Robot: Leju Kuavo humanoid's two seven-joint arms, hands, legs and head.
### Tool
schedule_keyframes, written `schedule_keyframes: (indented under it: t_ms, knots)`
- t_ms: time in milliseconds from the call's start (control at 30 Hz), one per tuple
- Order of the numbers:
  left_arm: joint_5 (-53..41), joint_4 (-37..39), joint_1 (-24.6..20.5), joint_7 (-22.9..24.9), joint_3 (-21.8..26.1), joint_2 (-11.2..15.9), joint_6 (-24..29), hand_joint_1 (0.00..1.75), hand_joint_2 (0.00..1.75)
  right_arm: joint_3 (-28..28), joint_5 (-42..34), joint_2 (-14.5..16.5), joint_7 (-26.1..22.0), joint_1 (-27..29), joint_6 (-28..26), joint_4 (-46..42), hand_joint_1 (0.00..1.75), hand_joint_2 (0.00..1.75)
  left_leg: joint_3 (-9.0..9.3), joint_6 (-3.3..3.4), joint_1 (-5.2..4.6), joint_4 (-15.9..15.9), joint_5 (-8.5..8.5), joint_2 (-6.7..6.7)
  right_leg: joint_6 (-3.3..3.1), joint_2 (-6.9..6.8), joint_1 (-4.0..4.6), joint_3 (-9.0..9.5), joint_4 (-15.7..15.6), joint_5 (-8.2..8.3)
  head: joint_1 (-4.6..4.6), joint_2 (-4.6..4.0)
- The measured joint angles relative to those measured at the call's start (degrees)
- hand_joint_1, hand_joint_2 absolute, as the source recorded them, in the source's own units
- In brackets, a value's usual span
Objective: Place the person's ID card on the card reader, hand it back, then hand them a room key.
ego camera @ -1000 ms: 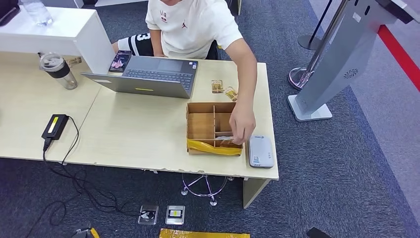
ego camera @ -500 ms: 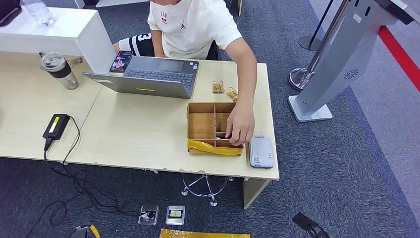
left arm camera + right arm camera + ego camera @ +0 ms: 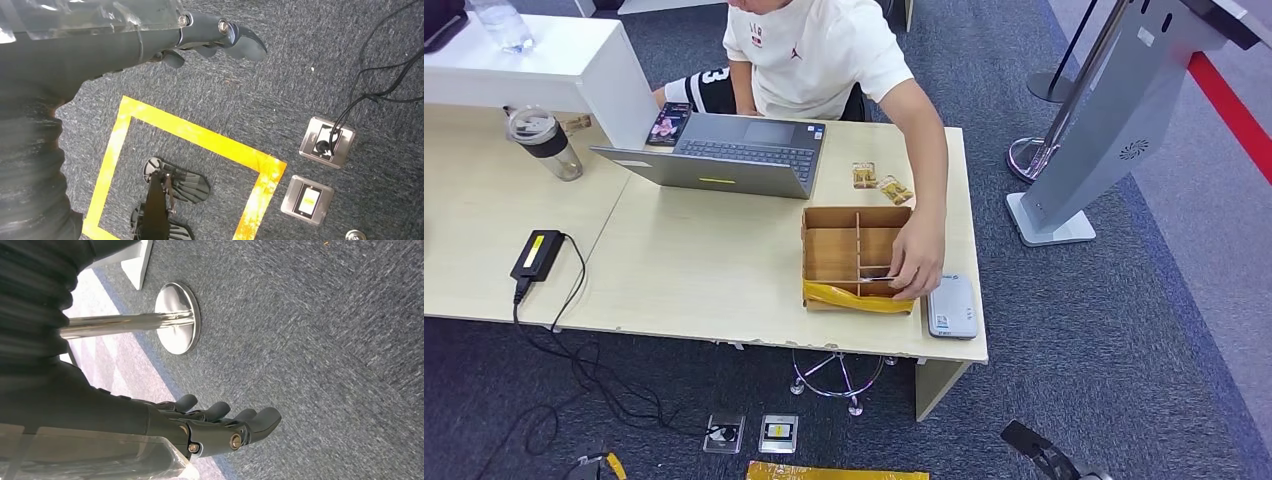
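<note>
A person in a white shirt sits behind the pale table [image 3: 694,280] and reaches a hand [image 3: 917,262] into the near right compartment of a wooden divided box [image 3: 829,255], fingers on a thin card [image 3: 876,278]. The grey card reader [image 3: 951,307] lies flat just right of the box, near the table's front corner. My right hand [image 3: 1034,445] shows low in the head view, below the table; in the right wrist view its fingers [image 3: 220,427] are stretched out over carpet and hold nothing. My left hand [image 3: 215,35] hangs over the floor, fingers extended and holding nothing.
An open laptop [image 3: 724,150], a lidded tumbler [image 3: 542,140], a black power adapter [image 3: 536,253] with cable and small wrapped packets [image 3: 876,182] lie on the table. A grey kiosk stand [image 3: 1104,120] and a stanchion base [image 3: 177,317] stand to the right. Floor sockets [image 3: 777,433] sit beside yellow tape [image 3: 200,140].
The person's hand has shifted slightly within the box's near right compartment. My right hand has risen into the bottom edge of the head view.
</note>
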Motion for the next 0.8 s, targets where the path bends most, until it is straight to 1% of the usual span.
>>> schedule_keyframes:
  t_ms: [233,800]
  knots:
    - [-0.54,0.0,-0.02,0.0,0.01,0.08,-0.31,0.0,1.75,0.43,-0.16,-0.01,0.3,-0.6,0.99,0.0,0.0,1.75,0.01,0.0,0.0,0.0,0.0,0.0,0.0,-0.01,0.0,0.0,0.0,0.0,0.01,0.0]
    - [-1.13,0.0,-0.02,0.01,0.01,0.39,-0.71,0.0,1.75,0.77,-0.79,-0.15,0.33,-0.56,1.03,0.0,0.0,1.75,0.01,0.0,0.0,0.0,0.0,0.0,0.0,0.01,0.0,0.0,0.0,0.0,0.0,0.0]
